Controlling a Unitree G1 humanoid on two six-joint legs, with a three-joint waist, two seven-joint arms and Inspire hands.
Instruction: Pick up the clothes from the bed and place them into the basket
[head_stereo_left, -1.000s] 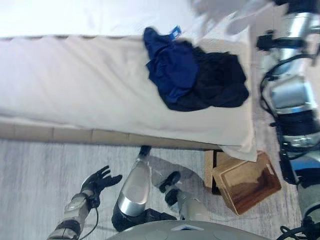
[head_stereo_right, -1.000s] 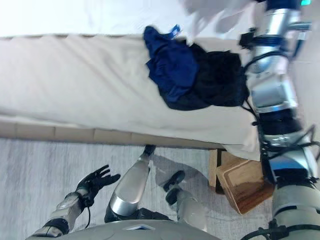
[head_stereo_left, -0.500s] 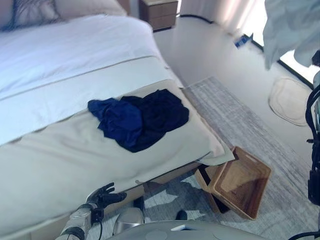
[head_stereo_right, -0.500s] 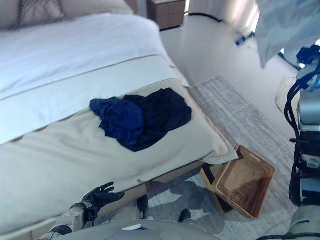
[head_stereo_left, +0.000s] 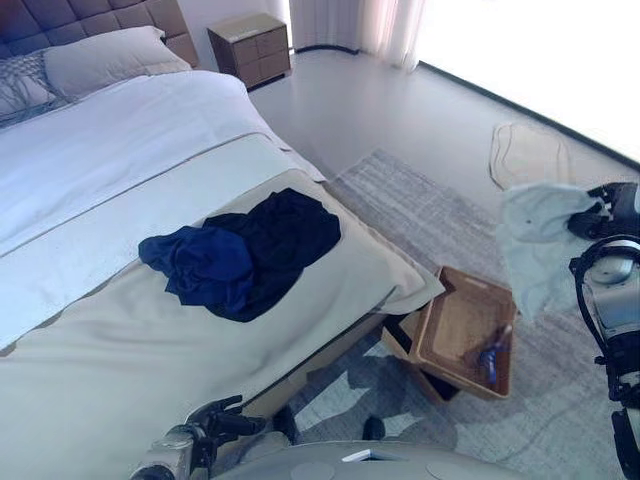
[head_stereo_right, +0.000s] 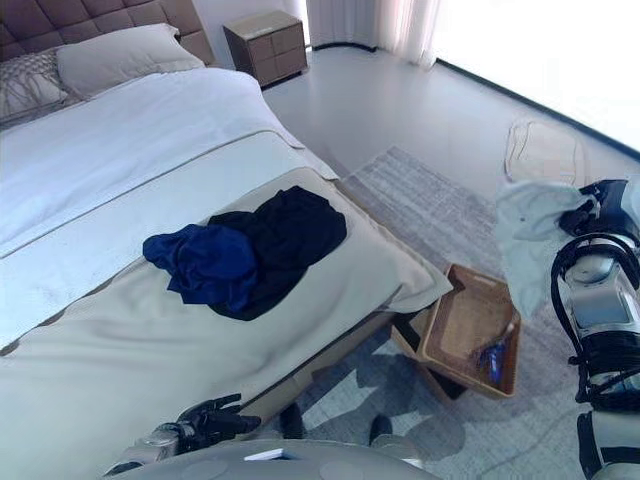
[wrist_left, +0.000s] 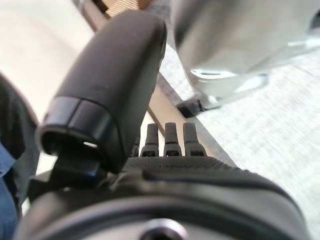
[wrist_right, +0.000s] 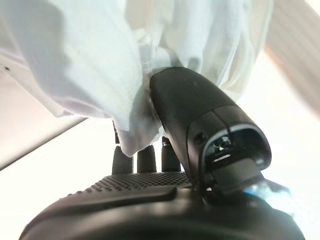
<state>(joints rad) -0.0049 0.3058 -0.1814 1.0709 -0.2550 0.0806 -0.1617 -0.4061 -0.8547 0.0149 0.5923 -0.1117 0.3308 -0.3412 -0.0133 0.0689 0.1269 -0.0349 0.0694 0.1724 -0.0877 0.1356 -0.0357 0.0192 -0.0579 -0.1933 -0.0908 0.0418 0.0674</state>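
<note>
My right hand (head_stereo_left: 598, 204) is shut on a pale light-blue garment (head_stereo_left: 535, 240) that hangs in the air just right of the wicker basket (head_stereo_left: 440, 322). In the right wrist view the thumb (wrist_right: 197, 120) pins the pale cloth (wrist_right: 90, 65) against the fingers. A blue item (head_stereo_left: 490, 350) lies inside the basket. A blue garment (head_stereo_left: 200, 265) and a black garment (head_stereo_left: 285, 235) lie piled together on the bed (head_stereo_left: 100, 330) near its foot. Low beside the bed, my left hand (head_stereo_left: 215, 425) is open and holds nothing.
The basket sits tilted on the grey rug (head_stereo_left: 440, 205) at the bed's foot corner. A wooden nightstand (head_stereo_left: 252, 45) stands at the far end, pillows (head_stereo_left: 95, 65) at the headboard. A small pale mat (head_stereo_left: 530, 150) lies on the floor beyond the rug.
The camera has swung, shifting the whole picture. My right hand has come down with the pale garment from high up to beside the basket. A blue item now shows inside the basket.
</note>
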